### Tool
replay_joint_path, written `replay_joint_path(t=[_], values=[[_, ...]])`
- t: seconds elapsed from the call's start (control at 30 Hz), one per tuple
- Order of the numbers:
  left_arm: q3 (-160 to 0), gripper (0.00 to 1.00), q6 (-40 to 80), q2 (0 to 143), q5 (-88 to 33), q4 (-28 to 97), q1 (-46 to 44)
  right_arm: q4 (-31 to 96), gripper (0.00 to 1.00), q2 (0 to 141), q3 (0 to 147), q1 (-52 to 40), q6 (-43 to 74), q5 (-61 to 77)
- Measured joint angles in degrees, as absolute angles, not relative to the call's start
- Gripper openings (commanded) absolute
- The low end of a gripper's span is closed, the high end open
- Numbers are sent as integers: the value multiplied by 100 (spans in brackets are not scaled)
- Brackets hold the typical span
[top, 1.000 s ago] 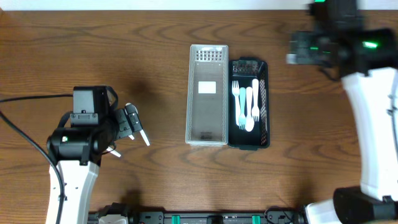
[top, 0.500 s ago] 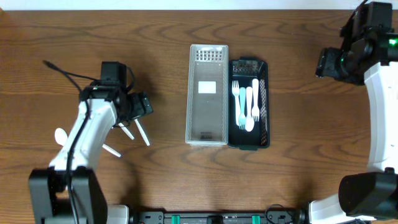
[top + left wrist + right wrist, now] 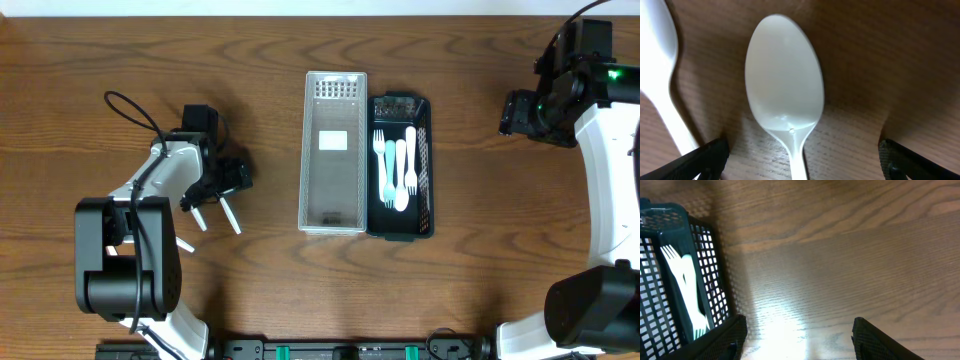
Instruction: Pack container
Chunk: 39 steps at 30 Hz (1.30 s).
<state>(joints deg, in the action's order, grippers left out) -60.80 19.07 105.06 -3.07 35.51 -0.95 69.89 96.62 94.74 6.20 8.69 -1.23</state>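
A white plastic spoon point(image 3: 785, 85) lies on the wood with its bowl up in the left wrist view. Its handle runs down between the wide-apart fingers point(image 3: 705, 157) of my left gripper point(image 3: 802, 162), which touch nothing. A second white utensil point(image 3: 660, 75) lies just to its left. Overhead, the left gripper point(image 3: 222, 178) hovers low over white handles point(image 3: 229, 214) left of the containers. The clear tray point(image 3: 334, 215) holds no cutlery. The black mesh basket point(image 3: 425, 150) beside it holds white and pale blue forks point(image 3: 395, 165). My right gripper point(image 3: 520, 112) is open over bare table, right of the basket point(image 3: 670, 280).
Another short white handle point(image 3: 185, 243) lies nearer the front, left of the containers. A black cable point(image 3: 135, 110) loops beside the left arm. The table's far edge runs along the top of the overhead view.
The left arm has swung down and round, bringing its gripper down over the white utensils. The right arm has drawn away to the right of the basket. Both grippers stay open.
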Motion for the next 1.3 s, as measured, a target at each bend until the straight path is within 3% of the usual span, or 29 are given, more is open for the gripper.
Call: replay_joint_path(t=[0.33, 0.5, 0.73, 1.13, 1.3], values=[[-6090, 98, 1909, 10514, -307, 3717, -95, 6965, 71, 9662, 9474, 620, 867, -123], [-6090, 75, 1938, 10514, -351, 3857, -95, 6960, 70, 9662, 9474, 620, 869, -123], [-6090, 36, 1931, 10514, -381, 3894, -95, 6960, 71, 9662, 9474, 620, 867, -123], [-6090, 11, 1929, 10514, -392, 3872, -95, 6960, 71, 9662, 9463, 620, 867, -123], [-6090, 6, 1914, 10514, -397, 3861, -95, 6960, 71, 9662, 9463, 620, 867, -123]])
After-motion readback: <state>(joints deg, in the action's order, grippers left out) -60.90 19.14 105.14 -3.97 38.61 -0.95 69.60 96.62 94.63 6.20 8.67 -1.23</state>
